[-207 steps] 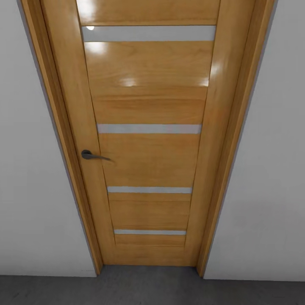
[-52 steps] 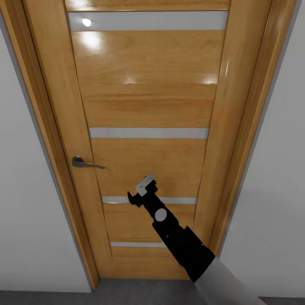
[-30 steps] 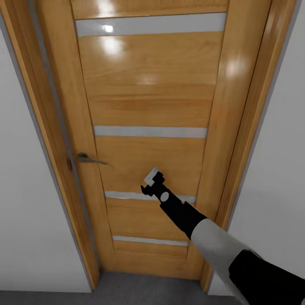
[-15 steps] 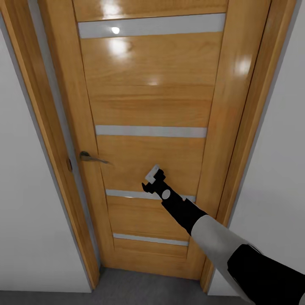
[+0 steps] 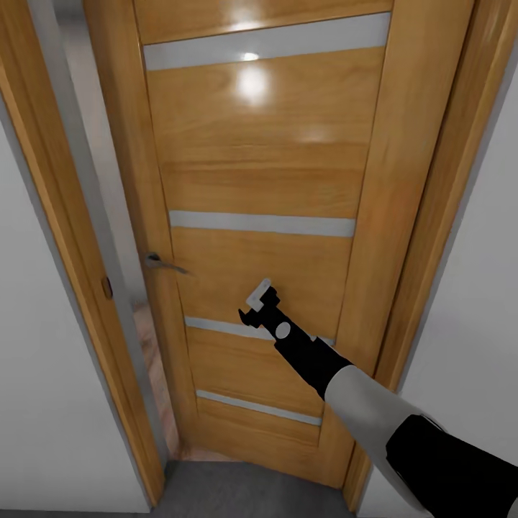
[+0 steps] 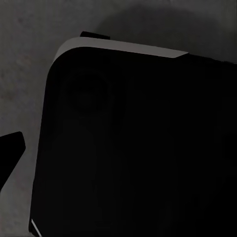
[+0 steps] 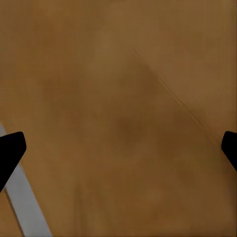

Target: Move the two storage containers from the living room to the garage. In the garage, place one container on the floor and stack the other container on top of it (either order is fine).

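Note:
The two storage containers are out of view. A glossy wooden door (image 5: 266, 165) with grey horizontal stripes stands in front of me, ajar at its handle side. My right gripper (image 5: 253, 302) reaches out on a black and grey arm, fingertips against the door's middle panel, just above the third stripe. Up close, the right wrist view has the wood (image 7: 123, 98) between two widely spread fingertips (image 7: 10, 150), so the gripper (image 7: 118, 148) is open and holds nothing. In the left wrist view one fingertip (image 6: 10, 148) sits at the frame's edge over a dark part of the robot (image 6: 138, 148) and speckled grey floor (image 6: 29, 49).
The door's lever handle (image 5: 162, 262) is left of my gripper. Between the door and the left frame post (image 5: 65, 252) a narrow gap shows light wood flooring (image 5: 155, 360). White walls (image 5: 43, 432) flank the frame. Dark grey floor (image 5: 237, 489) lies at the threshold.
The door has swung away from me at its handle side, widening the gap by the left frame. My right gripper stays pressed on the middle panel. The view has moved slightly closer.

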Controlling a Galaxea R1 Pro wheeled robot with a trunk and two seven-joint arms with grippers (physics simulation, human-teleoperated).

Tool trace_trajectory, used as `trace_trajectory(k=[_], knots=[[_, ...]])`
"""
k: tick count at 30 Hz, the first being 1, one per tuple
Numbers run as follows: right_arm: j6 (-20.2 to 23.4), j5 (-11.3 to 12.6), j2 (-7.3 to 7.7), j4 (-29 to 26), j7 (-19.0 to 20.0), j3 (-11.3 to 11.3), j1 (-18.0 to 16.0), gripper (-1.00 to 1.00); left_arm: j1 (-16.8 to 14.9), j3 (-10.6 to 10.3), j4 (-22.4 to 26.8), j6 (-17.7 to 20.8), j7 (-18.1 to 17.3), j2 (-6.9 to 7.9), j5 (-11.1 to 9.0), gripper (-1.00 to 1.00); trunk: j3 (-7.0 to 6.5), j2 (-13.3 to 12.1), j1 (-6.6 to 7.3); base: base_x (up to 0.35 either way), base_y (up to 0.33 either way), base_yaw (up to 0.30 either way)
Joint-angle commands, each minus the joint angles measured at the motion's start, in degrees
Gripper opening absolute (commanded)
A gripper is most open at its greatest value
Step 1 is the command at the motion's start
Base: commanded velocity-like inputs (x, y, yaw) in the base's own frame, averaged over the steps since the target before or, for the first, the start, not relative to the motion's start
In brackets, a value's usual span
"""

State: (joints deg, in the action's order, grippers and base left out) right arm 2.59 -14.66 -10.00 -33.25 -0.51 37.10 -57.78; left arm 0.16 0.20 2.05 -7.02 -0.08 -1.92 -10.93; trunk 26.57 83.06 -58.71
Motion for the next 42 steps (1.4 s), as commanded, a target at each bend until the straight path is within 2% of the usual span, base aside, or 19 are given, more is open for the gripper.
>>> trace_trajectory(k=[1,21,31,42], knots=[[0.3,-0.7,0.0,-0.1,-0.2,0.1,-0.1,1.0,0.0,0.0,0.1,-0.1,0.0,-0.01,-0.3,1.0,0.04,0.0,-0.01,0.106,0.0,0.0],[0.7,-0.6,0.0,-0.1,-0.2,0.2,-0.1,1.0,0.0,0.1,0.1,-0.2,0.0,-0.01,-0.5,1.0,0.04,0.0,-0.01,0.114,0.051,0.0],[0.7,-0.6,0.0,0.1,-0.2,0.2,-0.1,1.0,0.0,0.1,0.1,-0.2,0.0,-0.04,-0.6,1.0,0.04,0.0,-0.01,0.018,0.0,0.0],[1.0,-0.5,0.0,2.9,-0.2,0.1,-0.1,1.0,0.0,-0.1,0.1,-0.2,0.0,-0.17,-0.4,1.0,0.04,0.0,-0.01,0.0,0.0,0.0]])
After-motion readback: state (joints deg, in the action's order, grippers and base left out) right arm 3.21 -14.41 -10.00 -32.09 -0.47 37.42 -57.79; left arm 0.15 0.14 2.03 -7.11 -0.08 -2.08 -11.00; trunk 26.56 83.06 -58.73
